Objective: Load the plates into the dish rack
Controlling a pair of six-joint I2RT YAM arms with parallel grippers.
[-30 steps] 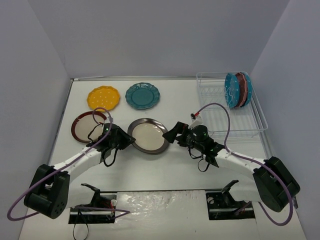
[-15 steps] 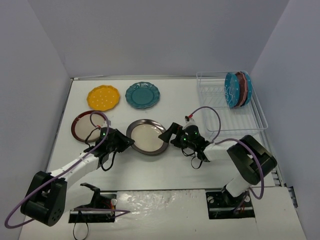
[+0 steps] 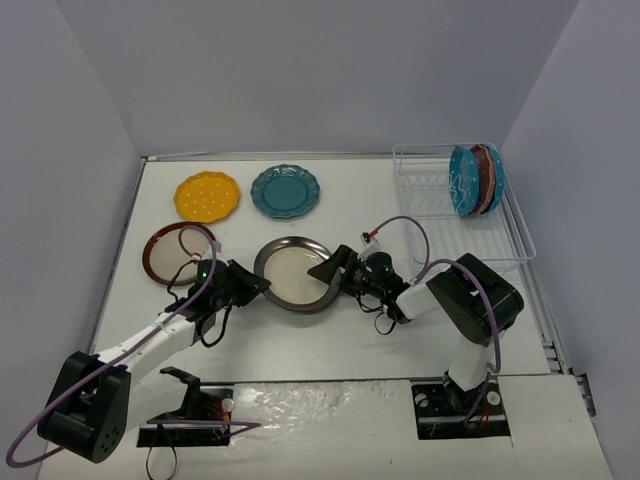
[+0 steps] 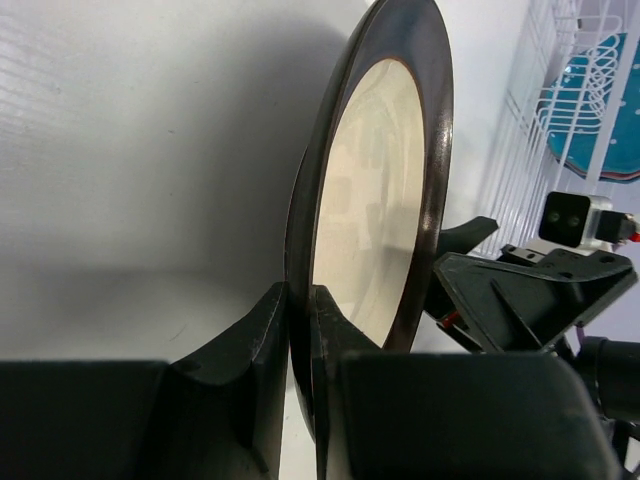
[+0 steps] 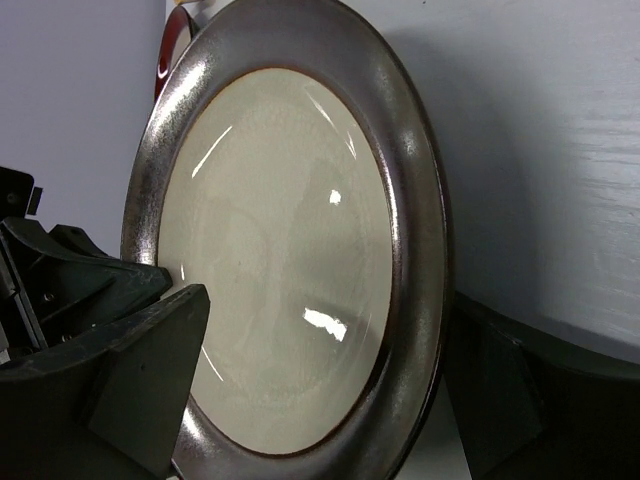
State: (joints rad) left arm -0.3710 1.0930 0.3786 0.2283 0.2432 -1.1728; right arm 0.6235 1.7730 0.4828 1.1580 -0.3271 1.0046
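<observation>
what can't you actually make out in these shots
Top view: how many racked plates stand in the dish rack; they overlap and are small.
Top view: part of the maroon-rimmed plate, under the left arm's cable.
Right wrist view: whether the right gripper touches the brown-rimmed plate; its rim hides part of one finger.
Left wrist view: that plate's lower edge, behind the left gripper.

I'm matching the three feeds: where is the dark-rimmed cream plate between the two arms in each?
Top external: plate mid-table, between the arms.
Left wrist: centre, edge-on.
Right wrist: face-on, fills the frame.
Shared landmark: left claw pinching its rim.
</observation>
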